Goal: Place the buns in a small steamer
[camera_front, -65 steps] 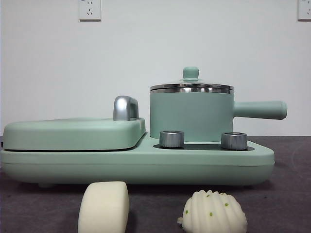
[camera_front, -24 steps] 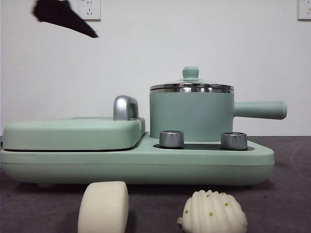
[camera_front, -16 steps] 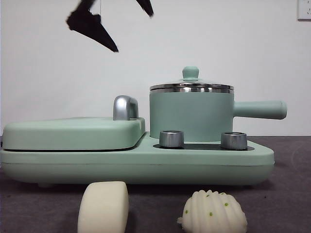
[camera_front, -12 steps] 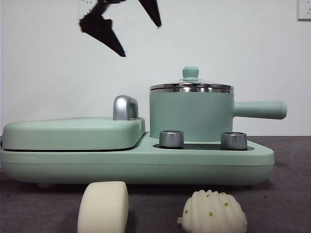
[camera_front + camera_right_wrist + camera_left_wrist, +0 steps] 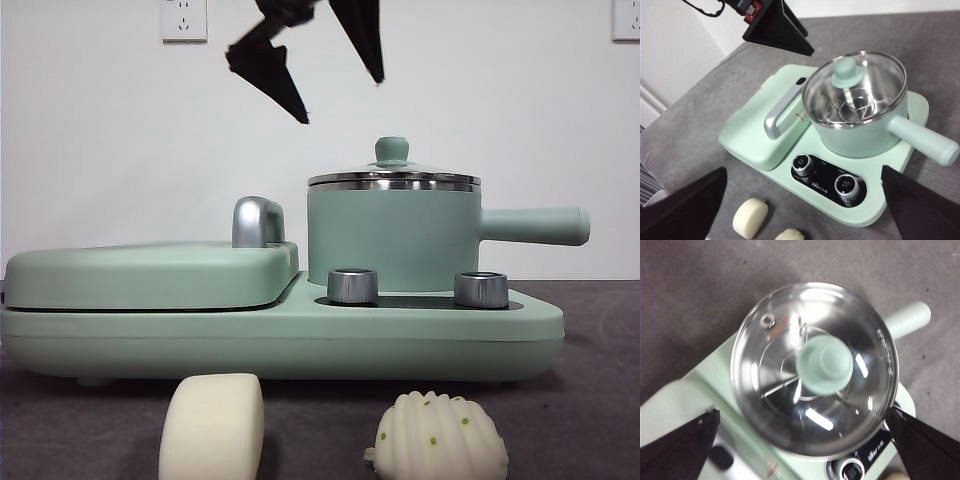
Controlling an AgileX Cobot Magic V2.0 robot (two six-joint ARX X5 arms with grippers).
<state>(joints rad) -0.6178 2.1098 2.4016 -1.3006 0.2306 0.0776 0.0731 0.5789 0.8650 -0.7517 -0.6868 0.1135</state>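
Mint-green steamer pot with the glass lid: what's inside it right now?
Through the glass lid, the mint-green steamer pot shows only a bare steel rack; no bun inside. The green knob hides the centre.

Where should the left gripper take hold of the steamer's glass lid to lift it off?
Grip the green knob at the centre of the glass lid, coming straight down from above. It stands up as a short round stem, the only raised part of the lid. The left gripper hangs above it with jaws open.
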